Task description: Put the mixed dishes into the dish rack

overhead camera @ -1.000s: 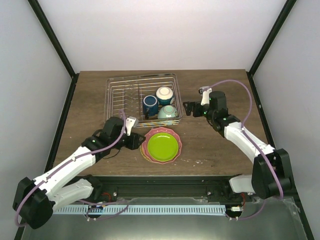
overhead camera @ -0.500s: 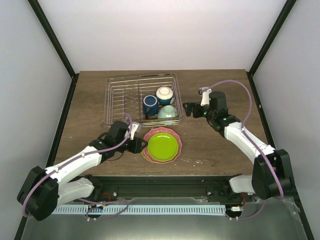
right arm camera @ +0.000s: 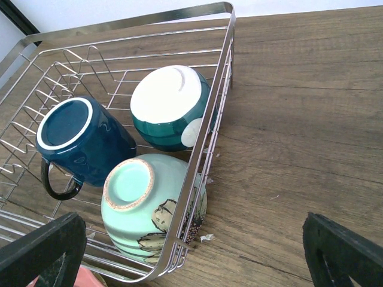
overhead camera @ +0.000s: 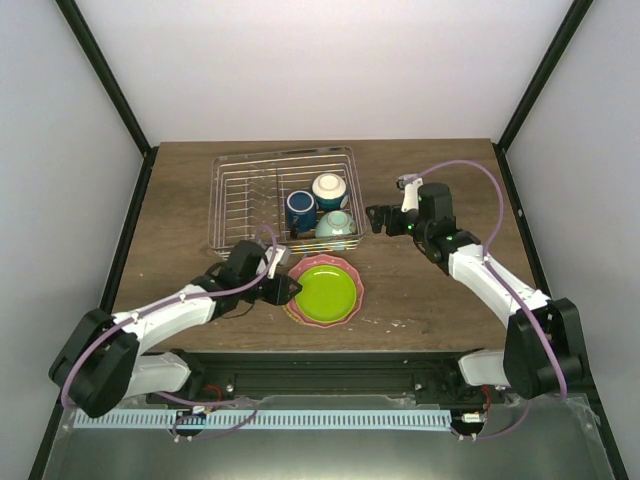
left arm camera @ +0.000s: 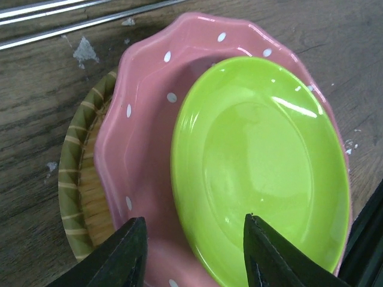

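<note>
Over the last second the left arm has swung in from the plate stack's 9 o'clock side, and the left gripper [overhead camera: 286, 288] now reaches over the stack's left edge. The right arm and all the dishes lie as they did before.

In the top view the green plate [overhead camera: 327, 289] lies face up on the pink plate [overhead camera: 346, 266], on the table [overhead camera: 440, 300] just off the rack's 6 o'clock side. The left wrist view shows a tan woven plate [left arm camera: 78, 185] under the pink plate [left arm camera: 149, 101], sticking out at 9 o'clock. There the left gripper [left arm camera: 192, 248] has its jaws parted. One finger is over the pink rim and the other over the green plate [left arm camera: 263, 167], with the green rim between them. The gap is far wider than the rim, so nothing is clamped.

The rack [overhead camera: 240, 190] stands on the far half of the table. The mug [overhead camera: 300, 210], the cream bowl [overhead camera: 330, 190] and the mint bowl [overhead camera: 337, 224] sit upside down in its 4 o'clock corner. The cream bowl is at 12 o'clock from the mint bowl and the mug at 10 o'clock.

The right gripper [overhead camera: 378, 218] hovers at the rack's 3 o'clock side, spread wide and empty. Its wrist view looks down on the rack rim [right arm camera: 218, 89], the mug [right arm camera: 84, 137], the cream bowl [right arm camera: 170, 107] and the mint bowl [right arm camera: 149, 203].
</note>
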### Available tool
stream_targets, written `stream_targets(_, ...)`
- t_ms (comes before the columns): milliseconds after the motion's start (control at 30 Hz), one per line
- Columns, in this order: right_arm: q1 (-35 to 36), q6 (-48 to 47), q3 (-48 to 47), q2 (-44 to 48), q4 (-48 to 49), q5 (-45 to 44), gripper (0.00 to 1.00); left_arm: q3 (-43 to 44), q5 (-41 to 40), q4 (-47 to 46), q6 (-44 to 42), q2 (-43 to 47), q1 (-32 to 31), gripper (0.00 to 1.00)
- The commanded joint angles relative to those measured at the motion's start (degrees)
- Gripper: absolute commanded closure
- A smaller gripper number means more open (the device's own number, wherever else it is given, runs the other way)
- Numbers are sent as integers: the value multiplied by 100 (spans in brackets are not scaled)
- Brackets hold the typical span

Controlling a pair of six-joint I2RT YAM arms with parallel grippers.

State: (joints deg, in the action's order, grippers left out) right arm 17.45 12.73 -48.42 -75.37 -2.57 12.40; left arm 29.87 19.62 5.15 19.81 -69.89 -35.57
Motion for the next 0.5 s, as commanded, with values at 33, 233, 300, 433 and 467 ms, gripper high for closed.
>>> stream_targets(33,27,-66,-246,-70,-72,-49,0,-27,167,-354,23,-254,-18,53)
stream_targets(233,32,-73,-277,-132,-68,-68,0,7,321,-521,47,-571,-17,54)
stream_targets(300,31,-73,-282,-149,-66,-77,0,9,396,-595,72,-655,-13,55)
stream_targets(433,31,-66,-290,-164,-61,-104,0,6,518,-709,110,-806,-25,56)
stream_targets(467,34,-61,-290,-163,-61,-109,0,8,564,-741,125,-845,-33,56)
